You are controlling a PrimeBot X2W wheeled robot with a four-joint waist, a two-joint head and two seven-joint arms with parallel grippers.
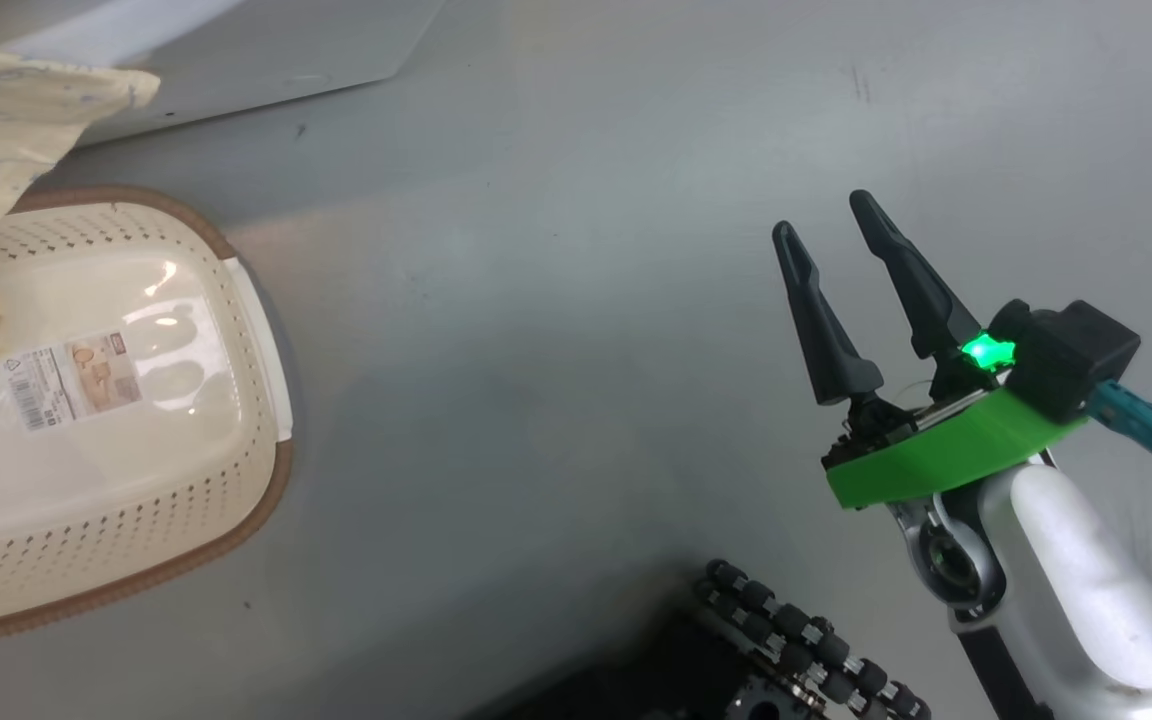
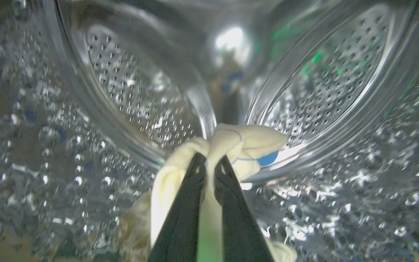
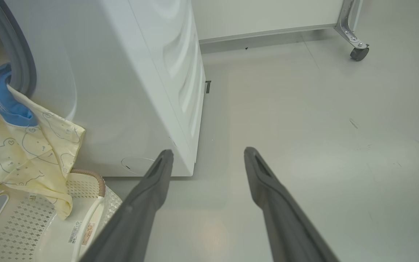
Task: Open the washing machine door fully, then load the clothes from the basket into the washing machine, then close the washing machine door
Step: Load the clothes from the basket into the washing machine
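Loading step, mid-delivery. The left end effector [image 2: 210, 158] is reaching inside the steel drum [image 2: 140, 102] of the washing machine [image 3: 122, 72], its 2 dark fingers pinched nearly together on a fold of a pale-yellow garment [image 2: 246, 142] (a blue cuff is showing just beside the fingertips). More pale cloth is lying below the fingers, towards the drum's lower wall.

In the right wrist view, yellow printed fabric with a blue cuff is hanging out over the grey seal [image 3: 16, 54] and draping down the white front onto the basket [image 1: 281, 470]; whether it is part of the gripped garment cannot be told. The basket is sitting on the floor [image 1: 556, 300] just beside the machine, its labelled bottom lying mostly bare.

The right end effector [image 1: 823, 216] is hovering over the floor well apart from the basket, fingers spread wide and holding nothing.

Judgement: step 2 of 3 is nearing its end. The next move is calling for the left fingers to part and drop the cloth deep in the drum, then for the hanging fabric to be tucked past the seal, since it would likely be getting trapped by the closing door.
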